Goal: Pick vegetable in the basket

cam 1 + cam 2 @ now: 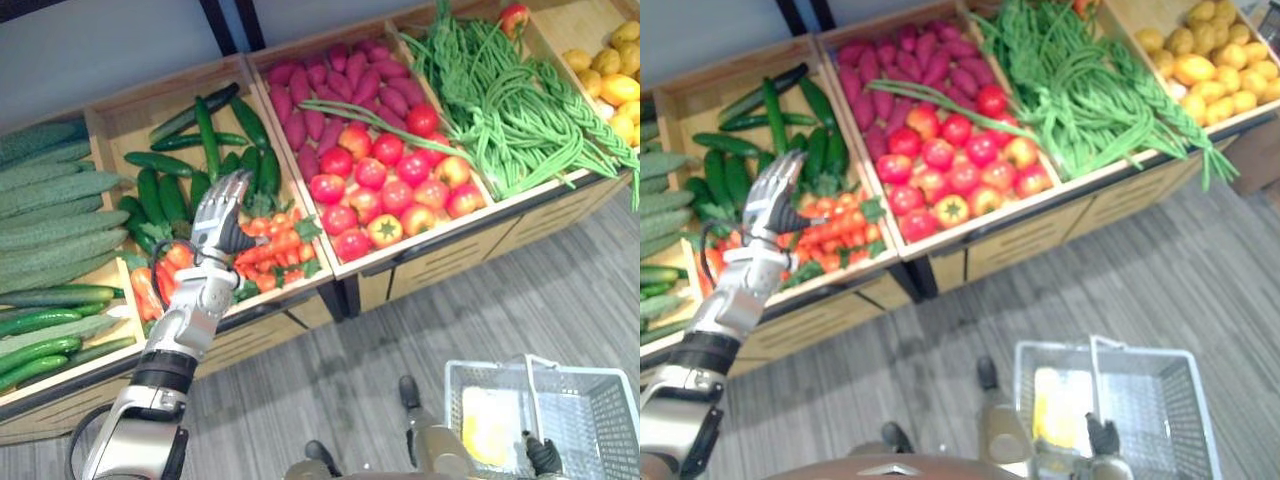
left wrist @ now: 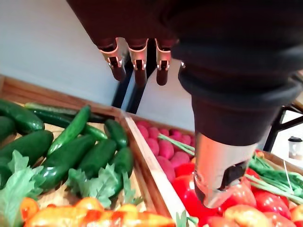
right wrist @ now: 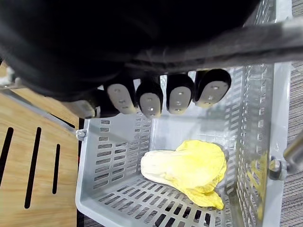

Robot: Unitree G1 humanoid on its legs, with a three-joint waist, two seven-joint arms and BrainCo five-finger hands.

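Two robot hands. The left robot hand (image 1: 225, 212), spread open and empty, hovers by the small orange vegetables; it should close across one. The right robot hand (image 3: 149, 99) clasps the basket (image 3: 109, 156) handle (image 3: 265, 40).

Silver-grey, boxy left arm (image 1: 192, 315), ringed in black lower down, with a white shell below the ring. Pale silver left robot hand (image 1: 226, 205), darker grey at the wrist. From close by on the left wrist: dark ribbed cover (image 2: 236, 66), silver fingers (image 2: 138, 56) ending in dark tips, with small copper-coloured fittings, and a smooth silver thumb (image 2: 220, 172) marked by a black slot. Black-covered right robot hand (image 3: 150, 100); black fingertips (image 3: 212, 87) with pale grey oval insets, two tiny dots in each.
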